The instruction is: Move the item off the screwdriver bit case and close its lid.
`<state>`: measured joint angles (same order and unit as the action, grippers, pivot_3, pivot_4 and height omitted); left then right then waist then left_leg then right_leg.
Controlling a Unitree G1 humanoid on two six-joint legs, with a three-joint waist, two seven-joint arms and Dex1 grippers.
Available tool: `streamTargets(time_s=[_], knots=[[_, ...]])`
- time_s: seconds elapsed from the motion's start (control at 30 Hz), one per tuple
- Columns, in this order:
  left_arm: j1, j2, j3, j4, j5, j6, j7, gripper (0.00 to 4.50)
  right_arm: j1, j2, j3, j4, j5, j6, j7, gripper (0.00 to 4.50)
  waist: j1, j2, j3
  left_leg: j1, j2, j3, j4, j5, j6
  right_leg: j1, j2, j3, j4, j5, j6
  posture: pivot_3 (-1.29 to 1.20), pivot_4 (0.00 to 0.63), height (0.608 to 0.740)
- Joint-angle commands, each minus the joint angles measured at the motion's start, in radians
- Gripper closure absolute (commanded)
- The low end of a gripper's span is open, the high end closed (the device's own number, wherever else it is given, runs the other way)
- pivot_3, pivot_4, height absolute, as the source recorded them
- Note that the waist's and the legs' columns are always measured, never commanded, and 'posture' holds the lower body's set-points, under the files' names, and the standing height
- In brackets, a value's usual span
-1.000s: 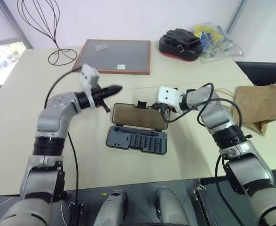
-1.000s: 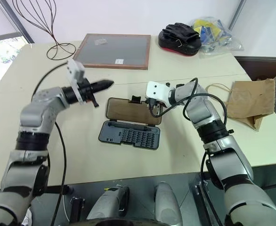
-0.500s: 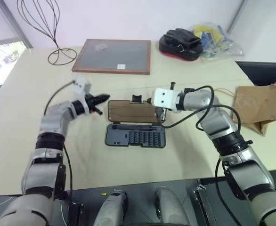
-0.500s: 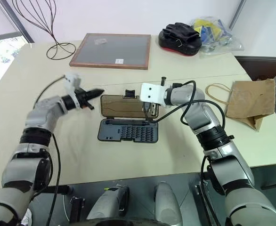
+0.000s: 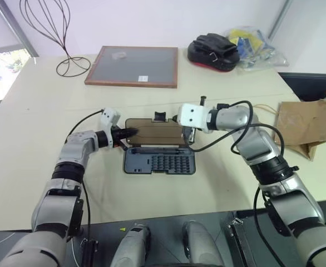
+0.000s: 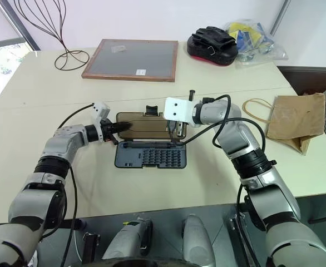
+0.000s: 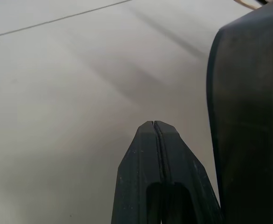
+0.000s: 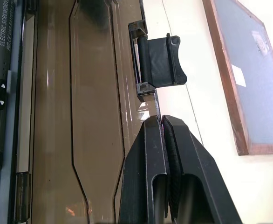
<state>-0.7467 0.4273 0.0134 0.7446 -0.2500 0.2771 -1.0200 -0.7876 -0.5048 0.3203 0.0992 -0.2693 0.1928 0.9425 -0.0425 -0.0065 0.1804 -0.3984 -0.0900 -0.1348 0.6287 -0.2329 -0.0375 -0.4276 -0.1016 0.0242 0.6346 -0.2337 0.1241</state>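
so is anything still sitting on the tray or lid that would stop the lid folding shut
Nothing visible does. The brown paper bag lies off to the right on the table, apart from the case. The grey tray shows its rows of bits and the electric screwdriver along its back edge, and the lid lies open flat behind it, with both shut grippers at its ends.

Head stereo pair looking down over the whole table (image 5: 29, 111); wrist views very close, right one on the lid (image 8: 90, 93), shared with the head pair.
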Motion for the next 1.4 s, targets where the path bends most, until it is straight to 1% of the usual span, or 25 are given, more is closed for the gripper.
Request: streamTargets(time_s=[0.03, 0.1, 0.13, 0.23, 0.37, 0.43, 0.5, 0.6, 0.73, 0.83, 0.93, 1.2, 1.4], knots=[[-0.024, 0.000, 0.014, -0.010, -0.001, -0.025, -0.006, 4.50, 0.002, -0.007, 0.000, -0.051, 0.011, 0.017, 0.011, 3.58, 0.000, 0.000, 0.000, 0.000, 0.000, 0.000, 0.000, 0.000, 0.000, 0.000, 0.000, 0.000, 0.000, 0.000, 0.000, 0.00, 0.150, 0.734], [-0.025, 0.001, 0.014, -0.009, 0.003, -0.035, -0.003, 4.50, 0.005, -0.011, 0.006, -0.058, 0.012, 0.052, 0.028, 2.64, 0.000, 0.000, 0.000, 0.000, 0.000, 0.000, 0.000, 0.000, 0.000, 0.000, 0.000, 0.000, 0.000, 0.000, 0.000, 0.00, 0.150, 0.734], [-0.024, 0.001, 0.014, -0.010, 0.004, -0.037, -0.002, 4.50, 0.006, -0.015, 0.009, -0.065, 0.016, 0.081, 0.045, 2.01, 0.000, 0.000, 0.000, 0.000, 0.000, 0.000, 0.000, 0.000, 0.000, 0.000, 0.000, 0.000, 0.000, 0.000, 0.000, 0.00, 0.150, 0.734], [-0.024, 0.002, 0.013, -0.011, 0.006, -0.044, -0.002, 4.50, 0.009, -0.027, 0.006, -0.096, 0.046, 0.147, 0.089, 0.47, 0.001, 0.000, 0.000, 0.000, 0.000, 0.000, 0.000, -0.002, 0.004, 0.000, 0.000, 0.000, 0.000, 0.000, 0.000, 0.00, 0.150, 0.734], [-0.023, 0.005, 0.012, -0.020, 0.007, -0.051, -0.004, 4.50, -0.006, -0.036, -0.036, -0.141, 0.094, 0.235, 0.102, 0.47, 0.000, 0.000, 0.000, 0.000, 0.000, 0.000, 0.000, -0.002, 0.004, 0.000, 0.000, 0.000, 0.000, 0.000, 0.000, 0.00, 0.150, 0.734], [-0.021, 0.006, 0.010, -0.030, 0.007, -0.053, -0.005, 4.50, -0.022, -0.040, -0.088, -0.175, 0.142, 0.329, 0.100, 0.47, 0.001, 0.000, 0.000, 0.000, 0.000, -0.001, 0.000, -0.002, 0.004, 0.000, 0.000, 0.000, 0.000, 0.000, 0.000, 0.00, 0.150, 0.734], [-0.015, 0.009, 0.010, -0.053, 0.003, -0.043, -0.008, 4.50, -0.024, -0.070, -0.141, -0.226, 0.195, 0.418, 0.118, 0.47, 0.002, 0.000, 0.000, -0.001, 0.000, -0.001, 0.001, -0.002, 0.004, 0.000, 0.000, 0.000, 0.000, 0.000, 0.000, 0.00, 0.150, 0.734], [0.003, 0.018, 0.010, -0.103, -0.007, -0.020, -0.020, 4.50, 0.000, -0.148, -0.203, -0.283, 0.253, 0.470, 0.147, 0.47, 0.010, 0.000, 0.000, -0.003, 0.001, -0.002, 0.002, -0.002, 0.004, -0.001, 0.000, -0.001, 0.000, 0.000, 0.001, 0.00, 0.150, 0.734], [0.040, 0.042, 0.005, -0.180, -0.015, 0.013, -0.044, 4.50, 0.040, -0.210, -0.271, -0.306, 0.299, 0.553, 0.109, 0.47, 0.015, 0.000, 0.000, -0.004, 0.001, -0.002, 0.002, -0.003, 0.005, -0.001, -0.001, -0.001, -0.001, 0.001, 0.001, 0.00, 0.150, 0.734], [0.073, 0.077, 0.011, -0.257, -0.027, 0.053, -0.068, 4.50, 0.118, -0.253, -0.311, -0.342, 0.310, 0.572, 0.075, 0.47, 0.018, 0.000, 0.000, -0.004, 0.001, -0.001, 0.002, -0.003, 0.005, -0.002, -0.001, -0.001, -0.001, 0.001, 0.001, 0.00, 0.150, 0.734], [0.114, 0.112, 0.008, -0.375, -0.053, 0.118, -0.104, 4.50, 0.210, -0.258, -0.350, -0.377, 0.315, 0.596, 0.012, 0.47, 0.024, 0.000, 0.000, -0.005, 0.001, -0.001, 0.002, -0.003, 0.005, -0.002, -0.001, -0.001, -0.001, 0.001, 0.001, 0.00, 0.150, 0.734], [0.234, 0.176, 0.001, -0.650, -0.135, 0.255, -0.154, 4.50, 0.337, -0.254, -0.353, -0.450, 0.351, 0.630, -0.079, 0.47, 0.027, 0.000, 0.000, -0.005, 0.001, -0.001, 0.002, -0.003, 0.005, -0.002, -0.001, -0.001, -0.001, 0.001, 0.002, 0.00, 0.150, 0.734], [0.304, 0.199, -0.011, -0.747, -0.154, 0.287, -0.147, 4.50, 0.344, -0.256, -0.348, -0.464, 0.378, 0.654, -0.118, 0.47, 0.028, 0.000, 0.000, -0.004, 0.002, -0.001, 0.002, -0.003, 0.005, -0.001, -0.001, -0.001, -0.001, 0.001, 0.002, 0.00, 0.150, 0.734]])
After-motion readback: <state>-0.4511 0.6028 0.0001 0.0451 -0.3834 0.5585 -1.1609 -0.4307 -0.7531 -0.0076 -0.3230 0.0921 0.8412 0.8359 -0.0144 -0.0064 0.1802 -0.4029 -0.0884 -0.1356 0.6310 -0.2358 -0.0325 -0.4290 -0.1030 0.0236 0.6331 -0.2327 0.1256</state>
